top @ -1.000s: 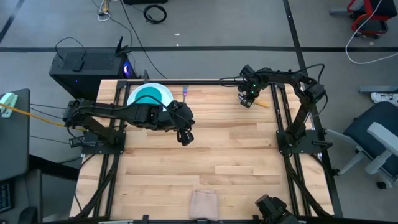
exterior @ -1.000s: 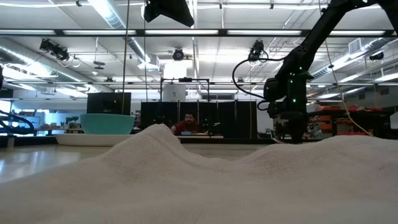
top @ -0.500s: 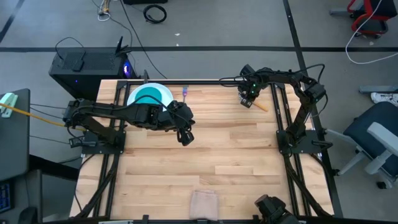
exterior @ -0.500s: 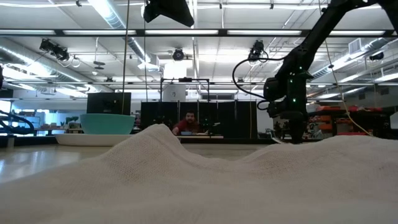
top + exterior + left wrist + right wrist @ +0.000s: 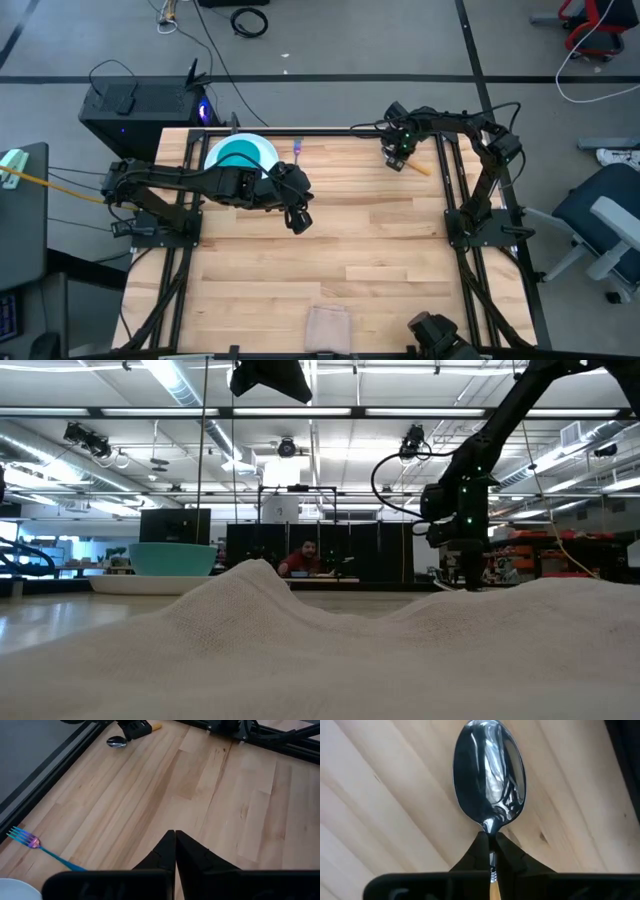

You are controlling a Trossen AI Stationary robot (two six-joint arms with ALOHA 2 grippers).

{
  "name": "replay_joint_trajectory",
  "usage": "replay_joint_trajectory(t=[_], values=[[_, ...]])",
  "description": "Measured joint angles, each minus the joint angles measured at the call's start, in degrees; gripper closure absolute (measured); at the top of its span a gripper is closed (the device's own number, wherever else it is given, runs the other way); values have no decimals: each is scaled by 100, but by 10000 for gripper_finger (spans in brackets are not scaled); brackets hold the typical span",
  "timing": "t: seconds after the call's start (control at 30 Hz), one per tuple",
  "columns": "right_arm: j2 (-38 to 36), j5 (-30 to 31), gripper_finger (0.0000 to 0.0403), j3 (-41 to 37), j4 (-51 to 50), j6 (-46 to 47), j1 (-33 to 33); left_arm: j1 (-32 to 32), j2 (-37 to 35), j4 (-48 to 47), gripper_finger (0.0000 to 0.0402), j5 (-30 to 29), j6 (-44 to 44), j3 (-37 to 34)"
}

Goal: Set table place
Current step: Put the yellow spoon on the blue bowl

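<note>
The orange-handled spoon [image 5: 420, 167] lies at the table's far right, and my right gripper [image 5: 397, 160] is shut on it. The white plate [image 5: 262, 150] sits at the far left with the teal bowl [image 5: 238, 157] standing in it. The blue-handled fork [image 5: 298, 151] lies flat on the wood just right of the plate. My left gripper [image 5: 297, 221] hangs shut over bare wood [image 5: 175, 851], nearer than the plate and fork [image 5: 35, 844], touching nothing. The low view shows the bowl [image 5: 172, 557] and my right gripper [image 5: 465, 575] beyond a cloth. My right gripper pinches the spoon's thin neck [image 5: 490, 832] between its two fingers, between the metal bowl [image 5: 490, 775] and the orange handle [image 5: 493, 890]. It comes from above, pointing down. The spoon lies level close over the wood; whether it is lifted clear does not show.
A beige cloth [image 5: 328, 327] lies at the table's near edge and fills the low view's foreground [image 5: 320, 650]. Black rails [image 5: 330, 131] run along the table's edges. A person [image 5: 308, 557] sits in the room beyond. Bare wood spans the middle.
My right gripper, at the spoon, has edged a little toward the table's left. The left arm, plate, bowl and fork have stayed where they were.
</note>
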Motion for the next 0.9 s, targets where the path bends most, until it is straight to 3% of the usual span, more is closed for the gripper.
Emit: replay_joint_trajectory(t=[0.3,0.53,0.9], values=[[-137,-18,396,4,-162,-7,0,0,1,0,381,0,9,-1],[-972,-42,396,13,-217,162,168,0,1,-1,389,0,11,0],[-2462,-63,396,15,-370,976,1365,269,286,172,373,-5,139,-6]])
